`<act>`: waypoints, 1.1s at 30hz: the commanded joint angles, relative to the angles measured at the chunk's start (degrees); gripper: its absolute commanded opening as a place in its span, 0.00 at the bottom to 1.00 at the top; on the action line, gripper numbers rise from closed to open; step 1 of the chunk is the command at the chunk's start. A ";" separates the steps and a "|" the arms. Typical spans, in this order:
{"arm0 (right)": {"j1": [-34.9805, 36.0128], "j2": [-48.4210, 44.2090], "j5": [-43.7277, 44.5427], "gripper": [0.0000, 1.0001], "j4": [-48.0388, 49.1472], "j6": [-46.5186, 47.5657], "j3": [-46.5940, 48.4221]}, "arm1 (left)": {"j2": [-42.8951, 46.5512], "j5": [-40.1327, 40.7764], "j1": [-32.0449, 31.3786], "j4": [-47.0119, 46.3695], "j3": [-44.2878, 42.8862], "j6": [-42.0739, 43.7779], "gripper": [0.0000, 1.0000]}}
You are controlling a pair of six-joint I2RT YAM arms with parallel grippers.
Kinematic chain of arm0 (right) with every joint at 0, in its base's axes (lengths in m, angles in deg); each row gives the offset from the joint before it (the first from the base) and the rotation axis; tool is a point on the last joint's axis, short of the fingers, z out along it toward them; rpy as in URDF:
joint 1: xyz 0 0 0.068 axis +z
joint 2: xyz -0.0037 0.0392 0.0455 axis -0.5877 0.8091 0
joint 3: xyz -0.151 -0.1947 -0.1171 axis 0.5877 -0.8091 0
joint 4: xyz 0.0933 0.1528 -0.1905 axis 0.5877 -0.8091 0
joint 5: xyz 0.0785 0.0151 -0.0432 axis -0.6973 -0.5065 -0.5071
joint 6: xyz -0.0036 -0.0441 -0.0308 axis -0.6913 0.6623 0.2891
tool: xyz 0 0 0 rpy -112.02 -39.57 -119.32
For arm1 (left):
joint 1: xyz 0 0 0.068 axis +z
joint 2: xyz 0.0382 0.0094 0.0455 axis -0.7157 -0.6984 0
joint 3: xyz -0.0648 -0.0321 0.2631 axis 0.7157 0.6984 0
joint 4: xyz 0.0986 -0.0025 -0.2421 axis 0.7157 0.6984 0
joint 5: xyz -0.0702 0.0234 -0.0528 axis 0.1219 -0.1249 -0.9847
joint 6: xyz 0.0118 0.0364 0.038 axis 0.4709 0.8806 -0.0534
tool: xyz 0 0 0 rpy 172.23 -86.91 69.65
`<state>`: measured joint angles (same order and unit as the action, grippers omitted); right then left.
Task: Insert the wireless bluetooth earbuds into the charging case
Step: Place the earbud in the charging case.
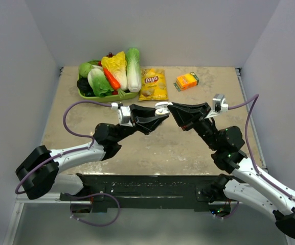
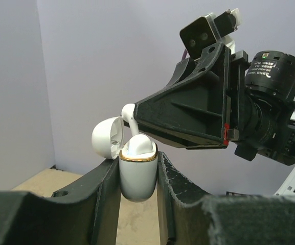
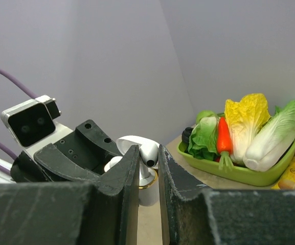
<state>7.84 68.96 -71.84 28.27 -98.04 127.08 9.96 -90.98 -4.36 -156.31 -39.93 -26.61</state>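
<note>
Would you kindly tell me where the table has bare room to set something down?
Bare tabletop lies between the left arm and right arm, and right of the orange box. Crowded: back left, with vegetable tray and chips bag.

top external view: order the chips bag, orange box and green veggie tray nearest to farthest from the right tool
1. chips bag, just behind the right tool, slightly to the left
2. orange box, behind it, off to the right
3. green tray, back left of the table, farthest

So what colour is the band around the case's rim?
Gold band on the white case; left wrist view shows it best.
</note>
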 commanded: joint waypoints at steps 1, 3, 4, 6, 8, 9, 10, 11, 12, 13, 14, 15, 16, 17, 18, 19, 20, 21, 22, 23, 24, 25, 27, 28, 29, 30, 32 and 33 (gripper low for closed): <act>0.11 -0.62 0.82 0.00 2.46 1.22 -0.58 | 1.46 -0.97 -0.30 -34.86 -3.02 -0.83 0.00; 0.02 -0.80 0.90 0.00 2.64 1.22 -0.58 | 1.46 -1.05 -0.39 -34.86 -3.20 -0.83 0.00; 0.11 -0.80 0.90 0.00 2.55 1.31 -0.49 | 1.55 -1.06 -0.30 -34.86 -3.29 -0.83 0.00; 0.20 -0.88 0.99 0.00 2.46 1.40 -0.49 | 1.46 -1.06 -0.39 -34.86 -3.37 -0.83 0.00; 0.11 -0.80 0.82 0.00 2.38 1.40 -0.58 | 1.37 -1.14 -0.39 -34.86 -3.64 -0.92 0.00; 0.11 -0.80 0.56 0.00 2.38 1.40 -0.67 | 1.28 -1.06 -0.39 -34.86 -3.72 -0.92 0.00; 0.02 -0.71 0.47 0.00 2.46 1.31 -0.84 | 1.20 -1.06 -0.39 -34.86 -3.90 -0.83 0.00; 0.11 -0.71 0.38 0.00 2.55 1.05 -1.02 | 1.11 -0.88 -0.47 -34.86 -3.99 -0.83 0.00; 0.02 -0.80 0.12 0.00 2.64 1.05 -1.11 | 0.93 -0.79 -0.30 -34.86 -4.08 -0.83 0.00; 0.02 -0.80 -0.06 0.00 2.55 0.87 -1.19 | 0.76 -0.79 -0.39 -34.86 -4.25 -0.74 0.00; 0.11 -0.80 -0.15 0.00 2.38 0.78 -1.19 | 0.76 -0.62 -0.39 -34.86 -4.34 -0.65 0.00; 0.11 -0.88 -0.41 0.00 2.38 0.78 -1.19 | 0.49 -0.35 -0.39 -34.86 -4.43 -0.48 0.00; 0.02 -0.88 -0.76 0.00 2.11 0.78 -1.19 | 0.40 -0.27 -0.39 -34.86 -4.52 -0.39 0.00; 0.11 -0.80 -0.94 0.00 1.94 0.78 -1.11 | 0.32 -0.09 -0.30 -34.86 -4.60 -0.39 0.00; 0.11 -0.88 -1.12 0.00 1.85 0.78 -1.11 | -0.03 0.00 -0.39 -34.86 -4.69 -0.30 0.00; 0.02 -0.88 -1.47 0.00 1.67 0.70 -1.11 | -0.12 0.17 -0.47 -34.86 -4.87 -0.21 0.00; 0.11 -0.88 -1.56 0.00 1.59 0.70 -1.11 | -0.21 0.26 -0.39 -34.86 -4.96 -0.21 0.00; 0.02 -0.88 -1.64 0.00 1.32 0.78 -1.02 | -0.47 0.35 -0.39 -34.86 -5.04 -0.13 0.00; 0.11 -0.88 -1.82 0.00 0.89 0.78 -0.93 | -0.56 0.35 -0.47 -34.86 -5.22 -0.13 0.00; 0.11 -0.97 -2.08 0.00 0.88 0.78 -0.84 | -0.56 0.61 -0.30 -34.86 -5.22 -0.04 0.00; 0.11 -0.97 -2.17 0.00 0.62 0.70 -0.84 | -0.82 0.70 -0.39 -34.86 -5.31 0.22 0.00; 0.02 -1.06 -2.35 0.00 0.53 0.78 -0.84 | -0.83 0.79 -0.30 -34.86 -5.48 0.31 0.00; 0.02 -1.15 -2.52 0.00 0.36 0.78 -0.93 | -1.18 1.14 -0.39 -34.86 -5.66 0.58 0.00; 0.02 -1.23 -2.61 0.00 0.09 0.87 -0.93 | -1.18 1.32 -0.39 -34.86 -5.75 0.75 0.00; 0.02 -1.32 -2.70 0.00 0.00 0.87 -0.93 | -1.44 1.49 -0.39 -34.86 -5.83 0.84 0.00; 0.11 -1.41 -2.70 0.00 -0.17 0.96 -0.84 | -1.70 1.67 -0.39 -34.86 -5.83 1.10 0.00; 0.11 -1.50 -2.70 0.00 -0.52 1.13 -0.67 | -1.88 2.28 -0.39 -34.86 -6.01 1.37 0.00; 0.11 -1.59 -2.61 0.00 -0.70 1.05 -0.58 | -2.06 2.37 -0.39 -34.86 -6.18 1.63 0.00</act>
<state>7.58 68.09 -71.42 29.73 -97.58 126.40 8.60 -90.90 -4.38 -155.68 -42.86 -26.55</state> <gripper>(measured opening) 0.196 0.341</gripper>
